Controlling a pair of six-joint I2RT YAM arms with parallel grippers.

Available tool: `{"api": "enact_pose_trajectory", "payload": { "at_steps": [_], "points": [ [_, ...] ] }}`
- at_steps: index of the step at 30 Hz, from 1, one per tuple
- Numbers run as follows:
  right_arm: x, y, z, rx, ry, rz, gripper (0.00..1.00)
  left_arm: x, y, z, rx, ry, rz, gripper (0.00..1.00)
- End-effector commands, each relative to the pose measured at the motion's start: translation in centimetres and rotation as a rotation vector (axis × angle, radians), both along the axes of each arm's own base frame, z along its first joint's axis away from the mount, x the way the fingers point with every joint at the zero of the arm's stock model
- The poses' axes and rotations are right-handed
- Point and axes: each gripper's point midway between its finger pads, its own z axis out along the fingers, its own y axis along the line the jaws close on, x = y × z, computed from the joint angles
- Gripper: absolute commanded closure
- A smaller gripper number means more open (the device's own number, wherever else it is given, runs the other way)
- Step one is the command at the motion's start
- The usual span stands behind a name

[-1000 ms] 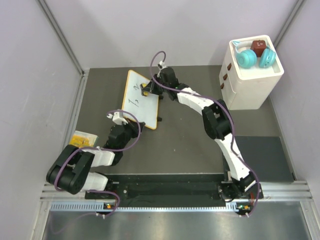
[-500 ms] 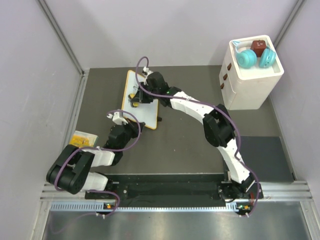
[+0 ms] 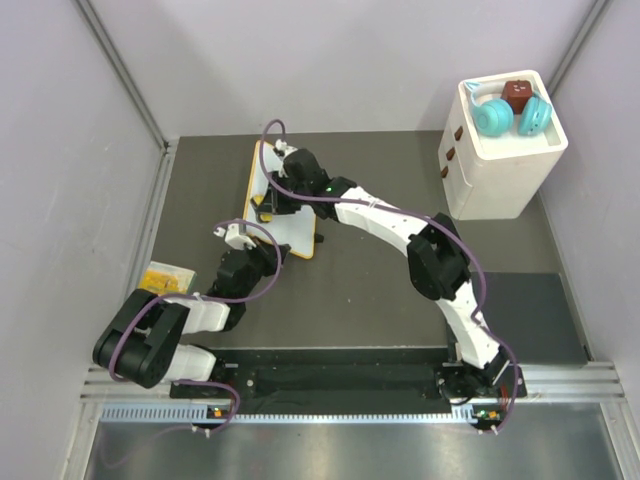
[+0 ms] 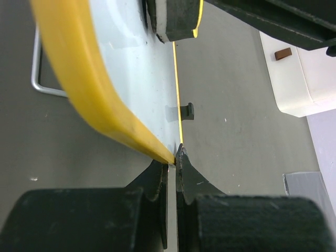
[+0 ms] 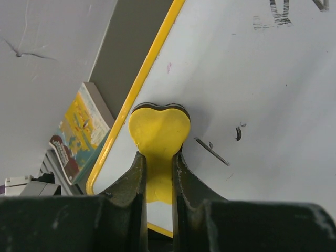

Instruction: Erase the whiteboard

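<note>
Your left gripper (image 4: 172, 157) clamps the whiteboard (image 4: 131, 68) at its near corner, steadying it while your right gripper (image 5: 157, 168) presses its tightly gripped yellow eraser (image 5: 159, 128) flat against the surface.

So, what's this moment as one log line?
left gripper: shut on whiteboard corner | right gripper: shut on yellow eraser, against whiteboard | black marks visible

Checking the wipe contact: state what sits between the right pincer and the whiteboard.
A yellow bone-shaped eraser, clamped in the right pincer, its underside against the whiteboard; the right wrist view shows it.
</note>
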Motion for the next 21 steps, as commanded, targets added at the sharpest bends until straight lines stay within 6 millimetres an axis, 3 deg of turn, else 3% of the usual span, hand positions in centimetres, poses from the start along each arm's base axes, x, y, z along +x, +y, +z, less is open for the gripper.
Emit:
{"api": "enact_pose_trajectory", "payload": {
  "at_steps": [1, 8, 11, 16, 21],
  "points": [
    [-1.1, -1.9, -6.8, -0.248, 0.032, -0.058, 1.0, -2.0, -1.1, -2.6, 0.119, 0.039, -0.137, 1.0],
    [0.1, -5.3, -12.1, -0.355, 0.109, -0.126, 1.0, -2.0, -1.1, -2.5, 0.119, 0.032, -0.138, 1.0],
    [0.9, -7.0, -13.5, -0.363, 0.141, -0.163, 1.0, -2.1, -1.1, -2.4, 0.117, 0.03, -0.137, 1.0],
    [2.3, -8.7, -14.0, -0.349, 0.148, -0.202, 1.0, -2.1, -1.0, -2.4, 0.116, 0.027, -0.136, 1.0],
    [2.1, -7.2, -12.5, -0.282, 0.13, -0.158, 1.0, -2.1, -1.1, -2.3, 0.114, 0.025, -0.14, 1.0]
  ]
}}
